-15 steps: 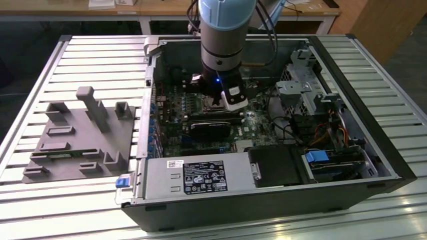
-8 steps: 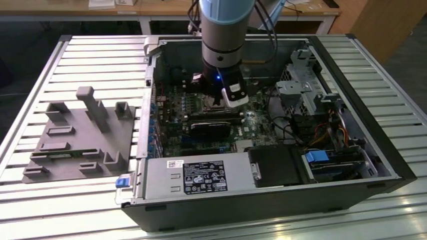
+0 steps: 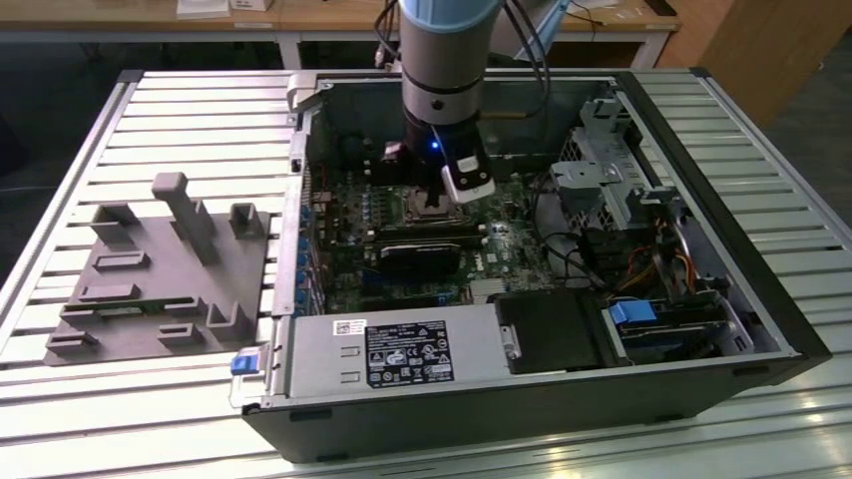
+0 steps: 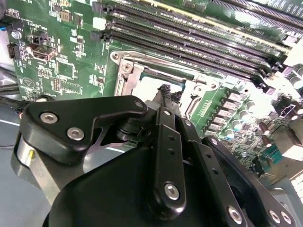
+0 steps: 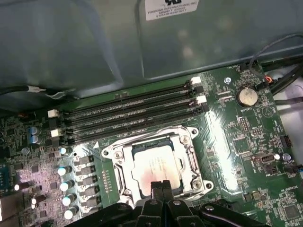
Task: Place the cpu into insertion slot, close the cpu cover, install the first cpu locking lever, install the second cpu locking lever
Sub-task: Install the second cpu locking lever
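The cpu (image 5: 156, 166) lies flat in the insertion slot (image 5: 112, 153), its pale silver face showing; it shows again as a pale patch (image 4: 147, 88) in the second wrist view. The cpu cover (image 5: 189, 160) is a silver frame lying down around the chip's face, with its metal edge (image 4: 135, 68) also seen in the second wrist view. My gripper (image 5: 160, 185) is shut with nothing between its black fingers. Its tips (image 4: 164, 89) sit at one edge of the socket, over the chip's border. In the exterior view the gripper (image 3: 434, 200) hangs straight down into the open computer case over the socket (image 3: 423, 208).
Long black memory slots (image 5: 132, 111) run beside the socket. The case's metal wall (image 5: 94, 42) rises just beyond them. A black block (image 3: 419, 251) lies on the board near the socket. Drive bays and cables (image 3: 626, 200) crowd the exterior view's right. A grey fixture plate (image 3: 160, 269) sits outside the case.
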`<action>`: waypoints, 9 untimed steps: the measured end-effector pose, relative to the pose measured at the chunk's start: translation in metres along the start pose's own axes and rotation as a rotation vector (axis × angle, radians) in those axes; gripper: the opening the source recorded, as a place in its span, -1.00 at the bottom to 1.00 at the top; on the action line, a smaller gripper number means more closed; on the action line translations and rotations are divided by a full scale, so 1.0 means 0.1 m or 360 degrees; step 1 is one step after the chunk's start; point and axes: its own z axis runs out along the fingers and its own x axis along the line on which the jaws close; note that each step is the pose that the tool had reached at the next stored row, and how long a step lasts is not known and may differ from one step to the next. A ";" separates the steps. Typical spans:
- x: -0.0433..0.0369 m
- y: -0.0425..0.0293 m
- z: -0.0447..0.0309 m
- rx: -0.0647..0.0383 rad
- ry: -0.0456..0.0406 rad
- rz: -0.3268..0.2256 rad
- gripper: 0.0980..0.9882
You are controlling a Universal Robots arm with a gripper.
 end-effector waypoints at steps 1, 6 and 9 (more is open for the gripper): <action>0.005 0.019 0.003 0.0006 -0.0002 0.0000 -0.99; 0.023 0.095 0.017 0.0034 -0.0009 -0.0002 -0.99; 0.032 0.130 0.024 0.0049 -0.0013 -0.0003 -0.99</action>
